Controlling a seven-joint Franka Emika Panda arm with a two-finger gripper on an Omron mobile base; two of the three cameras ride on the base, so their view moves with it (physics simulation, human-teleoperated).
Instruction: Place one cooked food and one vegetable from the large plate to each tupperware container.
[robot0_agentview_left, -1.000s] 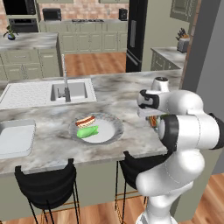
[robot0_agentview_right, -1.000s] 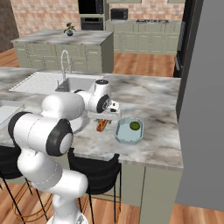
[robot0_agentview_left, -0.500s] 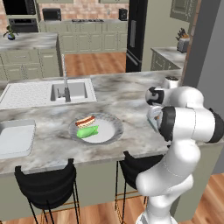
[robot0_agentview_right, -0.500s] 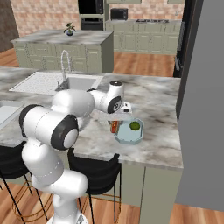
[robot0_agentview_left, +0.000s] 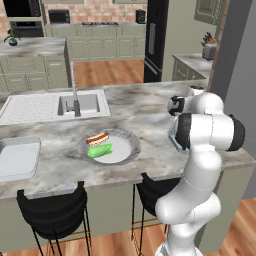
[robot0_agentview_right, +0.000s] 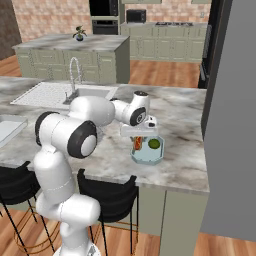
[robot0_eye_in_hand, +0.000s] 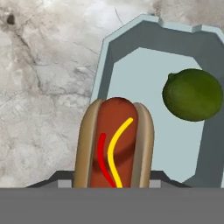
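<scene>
My gripper (robot0_agentview_right: 137, 138) is shut on a hot dog (robot0_eye_in_hand: 113, 146), a red-brown sausage in a tan bun with a yellow and a red stripe. It hangs just above the left side of the small pale teal tupperware container (robot0_eye_in_hand: 131, 83), partly over its rim. A small dark green round vegetable (robot0_eye_in_hand: 193, 94) lies inside that container (robot0_agentview_right: 148, 156). The large plate (robot0_agentview_left: 125, 150) sits to the left on the counter. On it lie a second red sausage in a bun (robot0_agentview_left: 97, 138) and a long light-green vegetable (robot0_agentview_left: 100, 150). The larger grey-white container (robot0_agentview_left: 17, 157) stands at the far left.
A sink (robot0_agentview_left: 82, 103) with a faucet (robot0_agentview_left: 74, 95) lies behind the plate. The counter's front edge runs close to the teal container, with dark stools (robot0_agentview_left: 52, 210) below. A grey wall (robot0_agentview_right: 232, 125) rises right of the counter.
The arm has swung to the right, away from the plate, carrying the hot dog. It has moved across over the teal container.
</scene>
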